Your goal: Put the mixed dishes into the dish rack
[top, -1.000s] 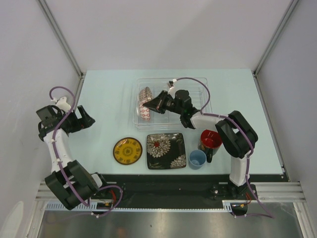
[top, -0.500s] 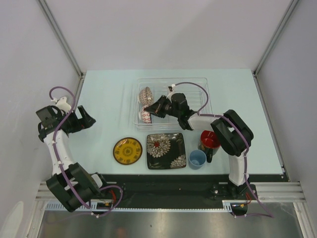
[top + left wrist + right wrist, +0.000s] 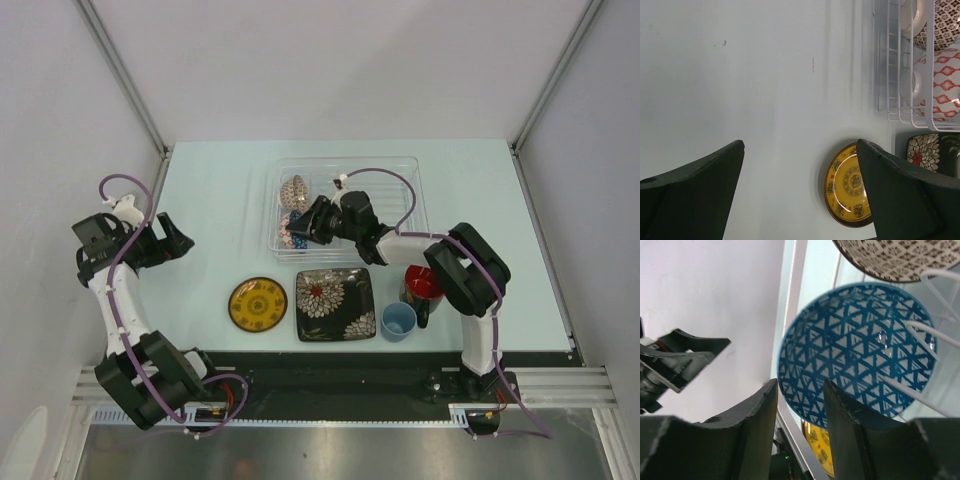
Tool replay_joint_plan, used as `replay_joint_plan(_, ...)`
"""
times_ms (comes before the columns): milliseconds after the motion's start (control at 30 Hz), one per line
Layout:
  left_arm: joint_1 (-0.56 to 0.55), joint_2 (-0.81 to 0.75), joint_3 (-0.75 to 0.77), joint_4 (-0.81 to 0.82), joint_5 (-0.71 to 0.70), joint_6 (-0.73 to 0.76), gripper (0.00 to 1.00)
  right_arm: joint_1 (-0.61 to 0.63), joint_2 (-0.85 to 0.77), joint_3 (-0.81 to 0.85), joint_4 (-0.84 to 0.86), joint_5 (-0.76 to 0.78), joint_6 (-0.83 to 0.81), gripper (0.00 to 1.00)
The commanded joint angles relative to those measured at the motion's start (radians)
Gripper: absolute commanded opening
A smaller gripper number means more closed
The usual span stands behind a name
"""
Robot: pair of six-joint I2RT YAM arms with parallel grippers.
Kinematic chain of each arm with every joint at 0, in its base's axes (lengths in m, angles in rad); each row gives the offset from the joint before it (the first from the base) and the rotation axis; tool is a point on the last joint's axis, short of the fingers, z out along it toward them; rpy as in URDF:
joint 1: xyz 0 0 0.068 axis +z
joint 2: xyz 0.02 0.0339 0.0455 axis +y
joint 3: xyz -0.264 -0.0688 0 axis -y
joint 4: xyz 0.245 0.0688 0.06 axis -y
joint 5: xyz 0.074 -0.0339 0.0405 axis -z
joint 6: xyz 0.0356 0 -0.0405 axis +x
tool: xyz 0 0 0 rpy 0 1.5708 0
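The blue mosaic bowl (image 3: pixel 291 237) stands on edge at the near left of the clear dish rack (image 3: pixel 400 185), beside the beige patterned bowl (image 3: pixel 295 189). My right gripper (image 3: pixel 308 226) is in the rack at its rim. In the right wrist view the blue bowl (image 3: pixel 855 350) faces me. The gripper (image 3: pixel 801 385) has its jaws partly apart, one finger in front of the bowl's inside and one outside. My left gripper (image 3: pixel 185 240) is open and empty over bare table at the left. The left wrist view shows the bowl's red-and-white outside (image 3: pixel 940 85).
The yellow saucer (image 3: pixel 257 304), black square floral plate (image 3: pixel 335 304), light-blue cup (image 3: pixel 398 321) and black mug with red inside (image 3: pixel 425 283) sit in a row in front of the rack. White walls enclose the table on three sides.
My right gripper carried the blue bowl toward the rack's near left corner and lowered it onto its edge beside the beige bowl. The left arm barely moved.
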Motion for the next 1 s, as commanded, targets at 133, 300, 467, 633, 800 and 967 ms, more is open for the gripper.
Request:
replay_joint_plan(133, 0.01, -0.027, 0.023, 0.004, 0.035, 0.005, 1.0, -0.002, -0.209, 0.012, -0.216, 0.05, -0.191, 0.56)
replay_joint_plan(300, 0.008, -0.022, 0.032, -0.006, 0.049, 0.007, 1.0, -0.005, -0.39, 0.012, -0.436, 0.126, -0.33, 0.7)
replay_joint_plan(467, -0.034, -0.045, 0.067, -0.126, 0.138, 0.167, 1.0, 0.007, -0.583, -0.008, -0.716, 0.246, -0.43, 0.72)
replay_joint_plan(633, -0.231, -0.169, 0.029, -0.29, 0.107, 0.347, 1.0, 0.007, -0.681, -0.129, -0.834, 0.263, -0.464, 0.69)
replay_joint_plan(800, -0.306, -0.212, 0.041, -0.341, 0.139, 0.404, 1.0, 0.028, -0.708, -0.267, -0.887, 0.318, -0.478, 0.68)
replay_joint_plan(967, -0.425, -0.223, 0.044, -0.344, 0.149, 0.427, 1.0, 0.041, -0.702, -0.324, -0.884, 0.393, -0.488, 0.68)
